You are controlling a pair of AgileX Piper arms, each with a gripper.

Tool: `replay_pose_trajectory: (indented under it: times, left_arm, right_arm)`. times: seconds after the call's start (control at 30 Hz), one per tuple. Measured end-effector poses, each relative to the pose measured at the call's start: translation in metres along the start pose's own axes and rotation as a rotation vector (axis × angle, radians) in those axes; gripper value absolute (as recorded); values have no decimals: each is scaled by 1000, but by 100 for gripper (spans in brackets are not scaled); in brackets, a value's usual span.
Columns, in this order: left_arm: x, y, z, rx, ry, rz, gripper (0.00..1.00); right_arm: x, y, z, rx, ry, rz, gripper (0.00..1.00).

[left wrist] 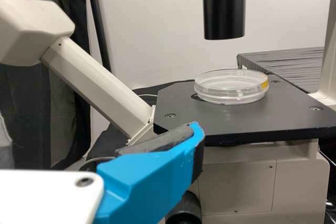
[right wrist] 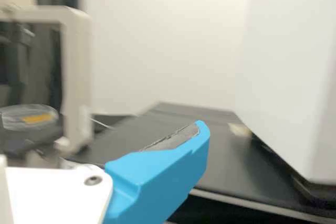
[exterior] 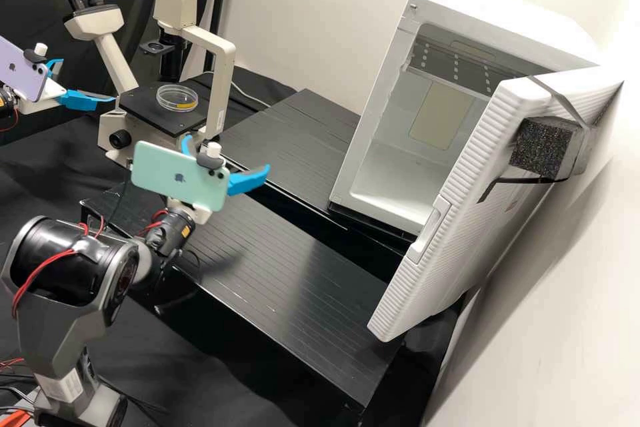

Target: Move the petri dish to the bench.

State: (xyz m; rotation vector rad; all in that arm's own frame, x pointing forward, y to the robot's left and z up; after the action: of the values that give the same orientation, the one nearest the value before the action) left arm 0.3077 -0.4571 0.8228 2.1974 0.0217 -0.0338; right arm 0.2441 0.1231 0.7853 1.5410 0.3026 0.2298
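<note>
Left gripper point(exterior: 87, 81): blue fingers spread well apart, with nothing held; it hangs beside the microscope point(exterior: 223, 73), apart from the dish.
Right gripper point(exterior: 227, 152): open as well, and empty, over the near side of the slatted bench point(exterior: 267, 267).
Petri dish point(exterior: 176, 100): on the black stage point(left wrist: 231, 121) of the microscope, lying flat, touched by neither gripper.
Progress: at the very start, I judge; the dish has not been grasped or lifted, and is not on the bench. Left to do are the grip, the lift off the stage, the carry and the setting down. The right arm looks the likelier one to pick it up, being on the move.
Dish's look: round, shallow and clear, with thin walls and what seems a lid fitted over the base. An orange-yellow patch point(left wrist: 264, 84) marks its side. Whether it holds anything I cannot tell.
White cabinet point(exterior: 413, 167): beyond the bench, its door point(exterior: 467, 193) swung open.
</note>
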Motion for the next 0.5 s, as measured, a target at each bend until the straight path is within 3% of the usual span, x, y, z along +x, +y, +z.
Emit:
replay_pose_trajectory:
  times: [0.3, 0.5]
  left_arm:
    - [0, 0, 0, 0, 0, 0, 100]
    - [0, 0, 0, 0, 0, 0, 100]
  right_arm:
    - [39, -13, -39, 17, 103, -3, 100]
    - [65, -26, -66, 25, 151, -50, 100]
